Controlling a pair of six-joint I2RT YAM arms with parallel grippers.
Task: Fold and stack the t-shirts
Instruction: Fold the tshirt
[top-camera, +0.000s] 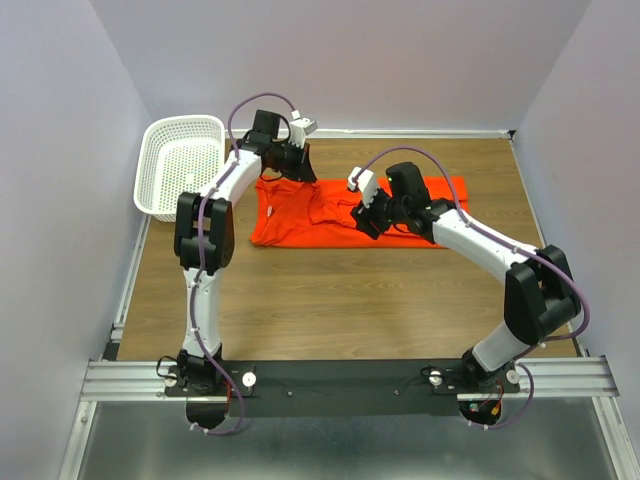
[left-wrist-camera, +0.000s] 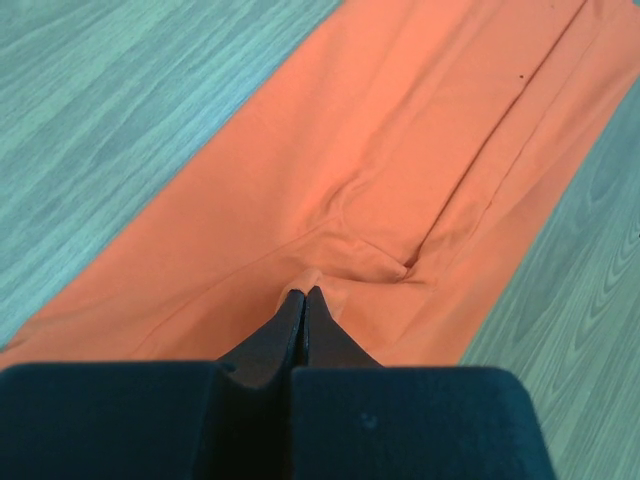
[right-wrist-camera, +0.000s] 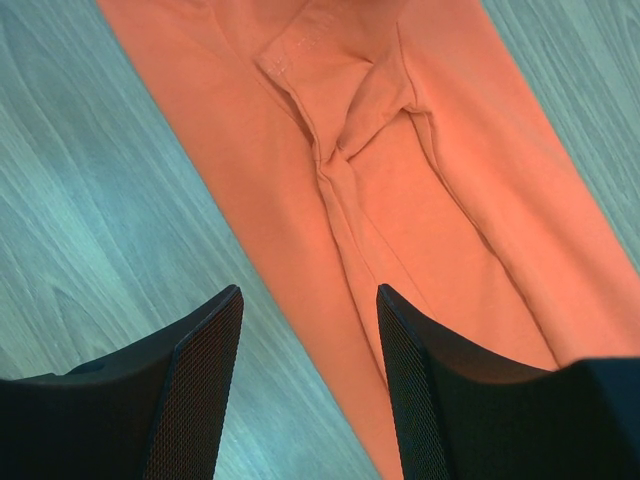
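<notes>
The t-shirt is bright orange-red and lies as a long folded strip across the far half of the wooden table, with creases near its middle. My left gripper is over the strip's left part, near its far edge. In the left wrist view its jaws are shut, and a small ridge of the t-shirt is pinched at the left gripper tips. My right gripper hovers open over the strip's middle. In the right wrist view the right gripper straddles the near edge of the t-shirt, holding nothing.
A white mesh basket stands at the far left against the wall. Walls enclose the table on the left, back and right. Bare wood lies between the shirt and the arm bases.
</notes>
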